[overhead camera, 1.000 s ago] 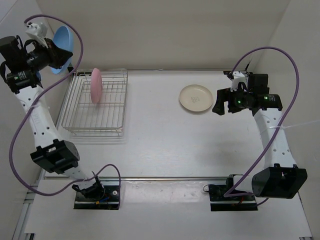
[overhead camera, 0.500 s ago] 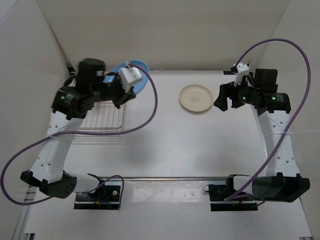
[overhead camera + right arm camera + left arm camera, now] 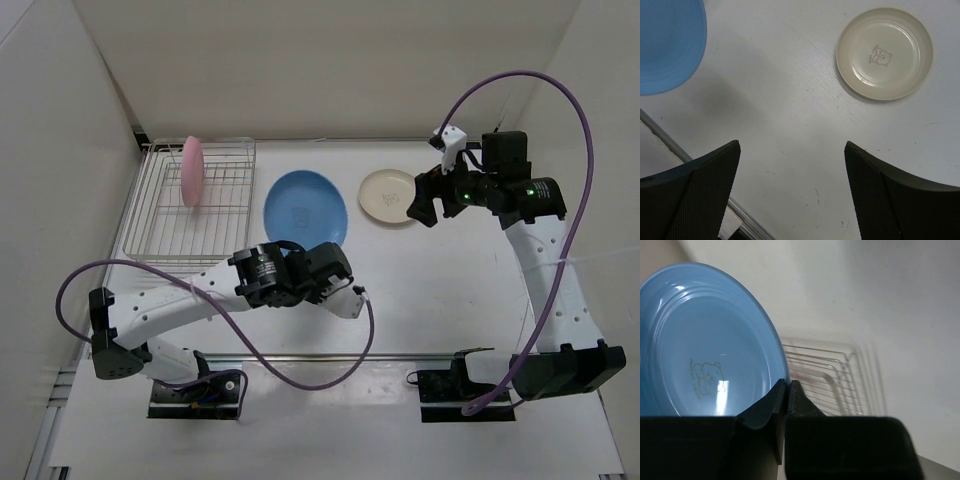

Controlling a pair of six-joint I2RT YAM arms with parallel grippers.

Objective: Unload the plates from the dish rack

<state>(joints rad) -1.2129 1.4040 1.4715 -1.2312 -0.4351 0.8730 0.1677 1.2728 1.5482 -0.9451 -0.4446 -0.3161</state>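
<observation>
Three plates [image 3: 305, 208] [image 3: 392, 196] [image 3: 191, 170]; one dish rack [image 3: 170, 235]

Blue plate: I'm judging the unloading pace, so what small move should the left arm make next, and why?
Probably move it right to the open right claw, to hand it over. The left claw is shut on the blue plate at its rim; the plate is outside the dish rack, beside the cream plate, and its shadow on the table suggests it isn't set down yet.

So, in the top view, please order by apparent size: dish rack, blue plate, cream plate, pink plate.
Dish rack
blue plate
cream plate
pink plate (edge-on)
The blue plate is held up, perhaps nearer the camera, so second and third are unsure.
</observation>
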